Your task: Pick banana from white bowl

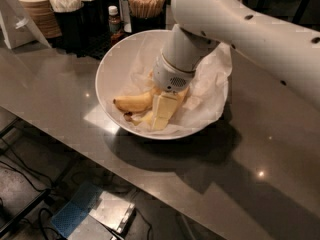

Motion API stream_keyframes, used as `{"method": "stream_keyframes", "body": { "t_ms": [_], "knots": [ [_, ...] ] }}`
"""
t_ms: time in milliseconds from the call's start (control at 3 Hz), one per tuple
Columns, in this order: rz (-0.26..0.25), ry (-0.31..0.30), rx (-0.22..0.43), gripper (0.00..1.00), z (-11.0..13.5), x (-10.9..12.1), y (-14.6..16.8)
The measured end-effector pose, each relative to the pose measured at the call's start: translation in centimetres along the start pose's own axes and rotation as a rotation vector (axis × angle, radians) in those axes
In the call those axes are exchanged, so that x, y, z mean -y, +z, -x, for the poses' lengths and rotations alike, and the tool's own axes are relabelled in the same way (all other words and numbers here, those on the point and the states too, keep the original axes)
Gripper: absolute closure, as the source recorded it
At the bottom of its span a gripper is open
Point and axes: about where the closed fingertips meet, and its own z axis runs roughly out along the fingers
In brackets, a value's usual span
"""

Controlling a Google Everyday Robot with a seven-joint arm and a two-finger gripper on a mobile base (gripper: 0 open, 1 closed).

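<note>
Counter (60,109), white bowl (107,69), paper lining (212,79). The gripper (162,111) is down inside the bowl, six o'clock of centre. Whether its jaws pinch cannot be told. The banana (132,103) lies at eight o'clock, apparently unlifted. Securing and lifting remain.

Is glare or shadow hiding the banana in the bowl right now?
Camera view: no glare on the banana, which is evenly lit; the hand, down inside the white bowl, covers one end of it; small glints sit on the countertop, and the bowl's dark shadow falls toward the near edge.
</note>
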Motion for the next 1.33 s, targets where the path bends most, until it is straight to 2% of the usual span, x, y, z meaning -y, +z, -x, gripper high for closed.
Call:
{"method": "stream_keyframes", "body": {
  "t_ms": [333,667,1000,1333],
  "knots": [
    [-0.042,0.117,0.06,0.18,-1.3,-1.4,-0.5],
    [-0.147,0.219,0.077,0.18,-2.2,-3.3,-3.4],
    [-0.32,0.29,0.038,0.17,-4.0,-5.2,-9.7],
    [-0.422,0.303,-0.01,0.13,-4.7,-6.1,-14.3]
  ]
}}
